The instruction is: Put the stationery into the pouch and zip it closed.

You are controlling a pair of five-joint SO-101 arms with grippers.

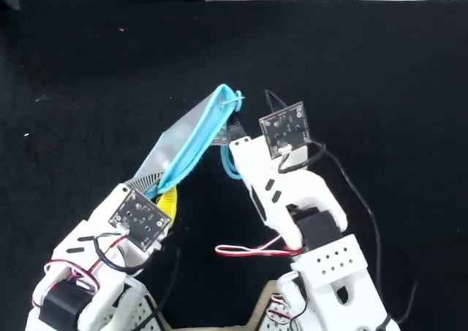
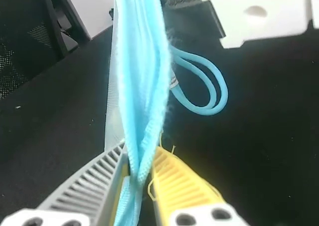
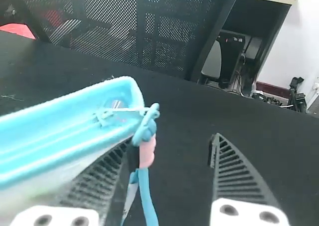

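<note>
Tabletop (image 1: 380,61): covered in black matte cloth. A few pale lint specks (image 1: 27,134) lie on it toward the left edge.

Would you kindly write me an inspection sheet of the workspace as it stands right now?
Surface: black table cloth.
Job's things: pouch held between the arms, zip pull at its far end, blue loop hanging; loose stationery: nothing seen.
Clutter: nothing seen.
Grippers: left gripper shut on the pouch's zip edge; right gripper open beside the zip pull.
Cables: red and white wires and black cable at the right arm.
Surroundings: mesh chair behind the table.
</note>
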